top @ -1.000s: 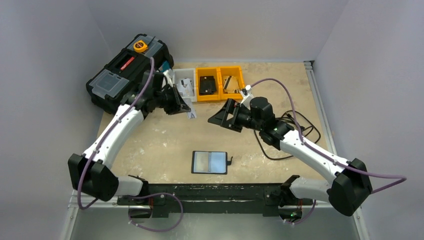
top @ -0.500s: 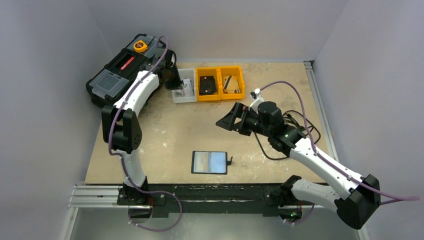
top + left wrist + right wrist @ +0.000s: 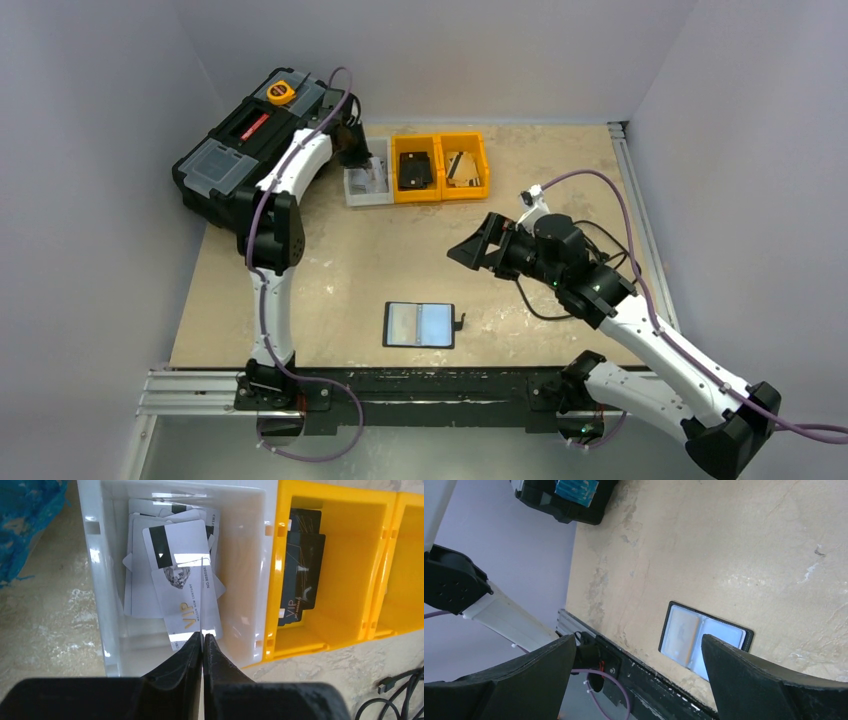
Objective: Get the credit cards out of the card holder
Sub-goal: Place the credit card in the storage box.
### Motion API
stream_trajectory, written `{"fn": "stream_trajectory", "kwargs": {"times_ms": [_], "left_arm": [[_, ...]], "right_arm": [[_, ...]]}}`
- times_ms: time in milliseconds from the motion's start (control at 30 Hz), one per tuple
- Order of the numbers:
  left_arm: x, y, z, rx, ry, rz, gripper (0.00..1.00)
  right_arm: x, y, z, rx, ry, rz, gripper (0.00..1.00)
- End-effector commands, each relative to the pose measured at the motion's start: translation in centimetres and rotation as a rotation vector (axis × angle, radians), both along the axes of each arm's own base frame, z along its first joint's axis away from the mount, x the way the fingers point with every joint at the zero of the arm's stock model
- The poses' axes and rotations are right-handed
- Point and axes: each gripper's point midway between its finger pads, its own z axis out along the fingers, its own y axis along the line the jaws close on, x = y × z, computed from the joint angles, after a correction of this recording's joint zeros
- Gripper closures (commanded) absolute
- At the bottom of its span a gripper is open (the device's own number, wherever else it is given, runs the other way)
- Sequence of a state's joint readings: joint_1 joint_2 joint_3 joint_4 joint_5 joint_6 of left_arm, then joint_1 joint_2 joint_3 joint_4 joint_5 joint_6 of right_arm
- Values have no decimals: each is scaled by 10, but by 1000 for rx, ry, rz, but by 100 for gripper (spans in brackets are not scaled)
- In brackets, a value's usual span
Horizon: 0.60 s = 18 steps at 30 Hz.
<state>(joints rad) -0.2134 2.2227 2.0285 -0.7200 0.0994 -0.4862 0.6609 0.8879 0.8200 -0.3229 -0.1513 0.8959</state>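
step (est): card drop-off | L jaws pinch card (image 3: 201, 595) edge-on over white bin (image 3: 112, 605), bench far edge | R jaws spread, hovering | card holder (image 3: 419, 324) open, near-edge mid, no cards visible inside | next, prob: L release

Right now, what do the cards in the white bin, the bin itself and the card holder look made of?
Cards: glossy plastic by the glare, printed VIP lettering, magnetic stripe. White bin: moulded plastic, semi-gloss, highlights on its walls. Card holder: matte black border, leather or imitation, cannot tell; pale inside looks glossy.
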Motion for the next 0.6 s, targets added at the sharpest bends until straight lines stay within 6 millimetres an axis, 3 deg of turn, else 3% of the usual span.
{"fn": "stream_trajectory", "kwargs": {"times_ms": [0,100,200,433,567], "left_arm": [[18,0,16,-36,-50,-41,94],[20,0,13,-44,-35,-44,87],[21,1,19,-40,-42,-44,70],[12,9,57,-24,-94,-35,51],[-8,10,81,-44,-100,-26,47]], "right_arm": [[-1,-9,-4,-28,-9,-31,1],[-1,-10,-4,-34,-8,-33,1],[0,-10,-3,-38,-13,-33,1],[5,-11,-10,-69,-22,-42,1],[9,-7,-26,-112,9,-24,1]]}}
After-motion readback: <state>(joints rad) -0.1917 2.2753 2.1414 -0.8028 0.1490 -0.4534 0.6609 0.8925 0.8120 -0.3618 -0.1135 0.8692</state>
